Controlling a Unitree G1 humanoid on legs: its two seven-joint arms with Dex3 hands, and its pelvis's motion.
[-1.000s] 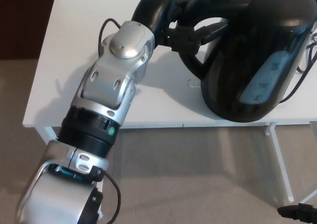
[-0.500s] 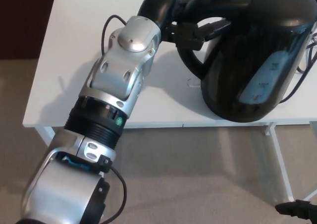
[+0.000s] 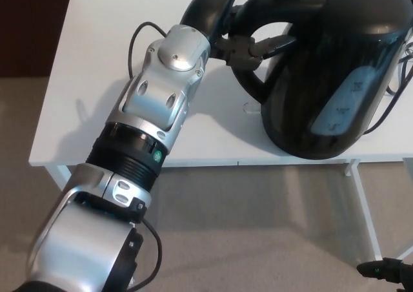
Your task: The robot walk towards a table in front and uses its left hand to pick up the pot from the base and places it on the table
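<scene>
Kettle (image 3: pixel 335 79): black, glossy, rounded body, electric type. Pale blue water window (image 3: pixel 342 108) runs down its front with level marks too blurred to read. Thick looped handle (image 3: pixel 246 82) on the side facing the arm. It fills the upper right of the view, over the right part of the white table (image 3: pixel 97 79). Its lower rim is close to the table's front edge as seen from above. Top of the lid is cut off by the frame. It appears to sit on the table near the front edge; no base shows.

Left hand (image 3: pixel 222 20): black, at the handle. Fingers (image 3: pixel 242 48) reach through the loop but are extended, not closed around the grip. The upper part of the hand is cut off at the top edge and the thumb is hard to separate from the dark handle.

Left forearm (image 3: pixel 161 92): silver shell with a black ribbed collar, coming up from the lower left. A thin black wire (image 3: pixel 135 37) loops beside its wrist.

Dark cables (image 3: pixel 397 92) trail at the right edge behind the kettle, ends out of sight.

Beige carpet (image 3: pixel 258 221) lies below, with a white table leg (image 3: pixel 364 208).

Right hand (image 3: pixel 386 271): only a dark sliver in the bottom right corner; cannot tell its state.
</scene>
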